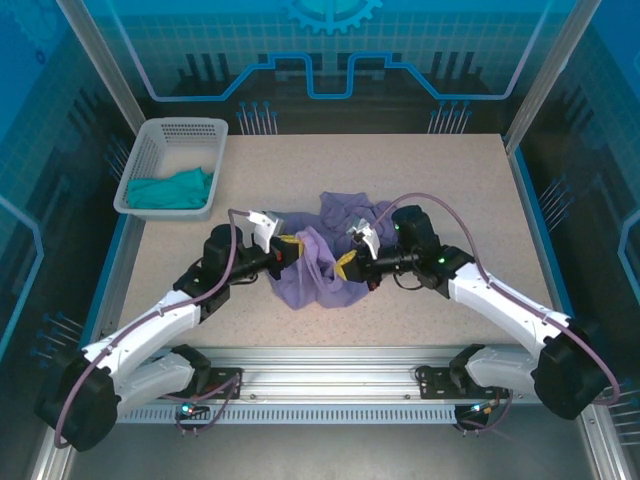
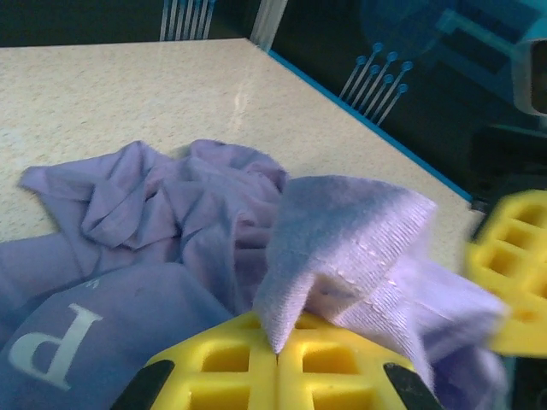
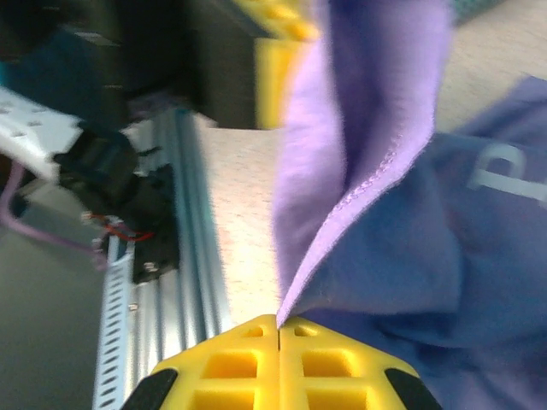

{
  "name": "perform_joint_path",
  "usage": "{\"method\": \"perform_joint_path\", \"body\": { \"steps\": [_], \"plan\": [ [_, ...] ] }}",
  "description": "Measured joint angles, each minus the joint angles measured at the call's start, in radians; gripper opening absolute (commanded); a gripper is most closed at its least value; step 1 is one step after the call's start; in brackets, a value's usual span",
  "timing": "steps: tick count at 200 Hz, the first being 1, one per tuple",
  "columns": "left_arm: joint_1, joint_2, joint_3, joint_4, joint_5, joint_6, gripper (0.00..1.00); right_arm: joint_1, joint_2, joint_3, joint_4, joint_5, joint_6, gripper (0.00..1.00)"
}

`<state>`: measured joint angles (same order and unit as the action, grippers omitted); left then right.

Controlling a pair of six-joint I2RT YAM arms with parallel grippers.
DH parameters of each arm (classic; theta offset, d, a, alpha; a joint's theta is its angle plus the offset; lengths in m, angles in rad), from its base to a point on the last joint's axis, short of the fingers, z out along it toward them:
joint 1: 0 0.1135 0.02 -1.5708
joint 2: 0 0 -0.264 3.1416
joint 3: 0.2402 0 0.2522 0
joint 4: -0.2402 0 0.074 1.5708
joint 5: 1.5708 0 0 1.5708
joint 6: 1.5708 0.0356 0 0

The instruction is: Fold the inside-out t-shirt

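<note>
The lavender-purple t-shirt (image 1: 335,250) lies bunched in a heap at the table's middle, a raised fold (image 1: 320,245) stretched between both grippers. My left gripper (image 1: 292,250) is shut on a stitched edge of the t-shirt (image 2: 342,239); its yellow fingers (image 2: 222,359) meet with cloth pinched between them. A white letter "P" (image 2: 60,342) shows on the cloth at lower left. My right gripper (image 1: 347,265) is shut on a hemmed edge of the t-shirt (image 3: 359,196), yellow fingers (image 3: 231,363) closed tight. Part of the white print (image 3: 504,171) shows at right.
A grey plastic basket (image 1: 175,135) at the back left holds a teal-green garment (image 1: 170,188). The aluminium rail (image 1: 330,375) runs along the near table edge, close below the right gripper (image 3: 279,329). Bare tabletop (image 1: 450,170) stretches behind and beside the shirt.
</note>
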<state>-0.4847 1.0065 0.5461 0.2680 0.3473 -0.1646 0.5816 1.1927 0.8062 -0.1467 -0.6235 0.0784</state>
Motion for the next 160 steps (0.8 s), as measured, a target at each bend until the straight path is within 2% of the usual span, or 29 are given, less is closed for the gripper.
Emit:
{"method": "perform_joint_path", "body": {
  "steps": [48, 79, 100, 123, 160],
  "plan": [
    [0.002, -0.003, 0.000, 0.071, 0.173, -0.021, 0.00, 0.000, 0.109, 0.133, -0.148, 0.331, 0.064, 0.21],
    [0.002, -0.003, 0.000, 0.079, 0.214, -0.021, 0.00, 0.000, 0.104, 0.136, -0.202, 0.439, 0.046, 0.30],
    [0.002, -0.003, 0.000, 0.079, 0.224, -0.021, 0.00, 0.000, 0.032, 0.092, -0.191, 0.425, 0.006, 0.38],
    [0.002, -0.003, 0.000, 0.079, 0.227, -0.021, 0.00, 0.001, -0.056, 0.040, -0.167, 0.311, -0.048, 0.45],
    [0.002, -0.003, 0.000, 0.079, 0.227, -0.021, 0.00, 0.002, -0.032, 0.035, -0.104, 0.157, -0.096, 0.47]
  ]
}}
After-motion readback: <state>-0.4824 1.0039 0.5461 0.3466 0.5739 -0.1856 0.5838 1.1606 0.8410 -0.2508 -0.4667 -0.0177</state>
